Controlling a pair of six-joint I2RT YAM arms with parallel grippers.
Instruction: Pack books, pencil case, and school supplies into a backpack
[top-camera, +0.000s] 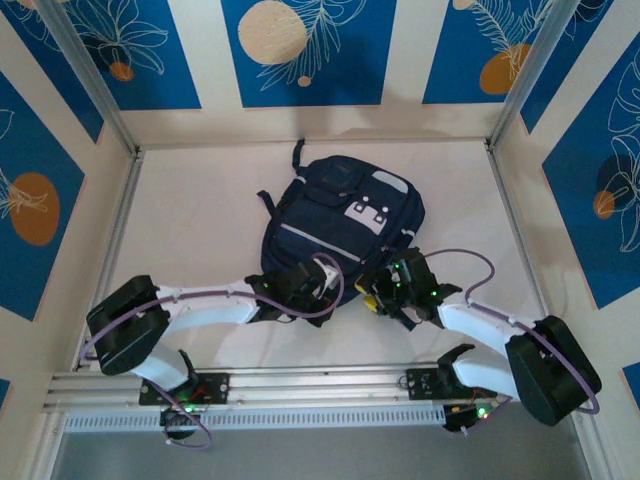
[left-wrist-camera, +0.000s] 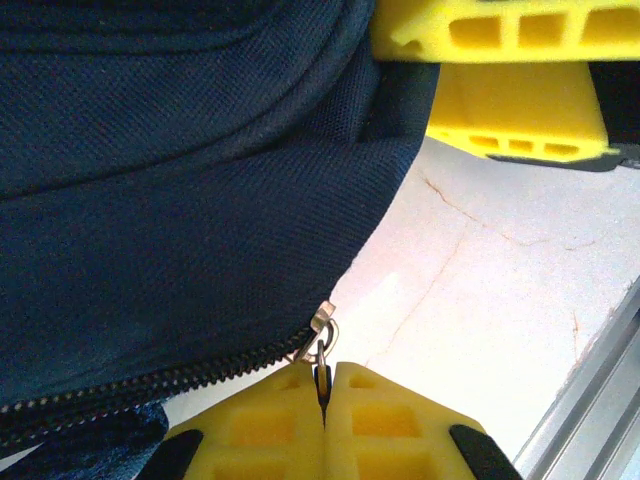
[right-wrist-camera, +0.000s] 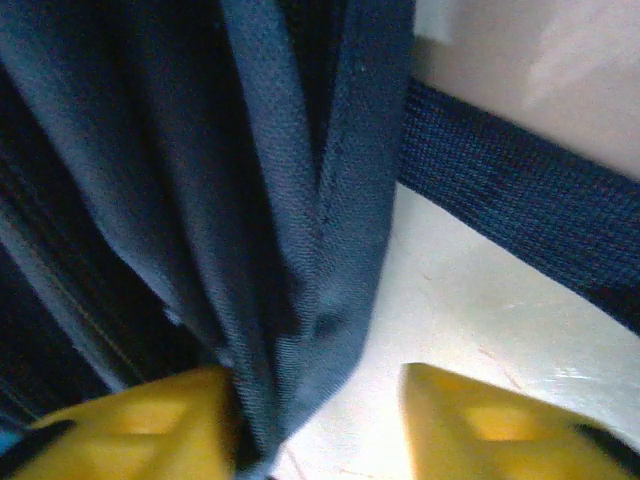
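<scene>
Backpack flat on the middle of the surface, front up, near edge between the 2 arms. Left tool pinched fully together on the metal zipper pull, right at the end of the zipper teeth. Right tool parted to a moderate gap, 1 finger against a hanging fold of navy fabric, nothing clamped, bare surface under the gap. Navy strap lying just beyond.
</scene>
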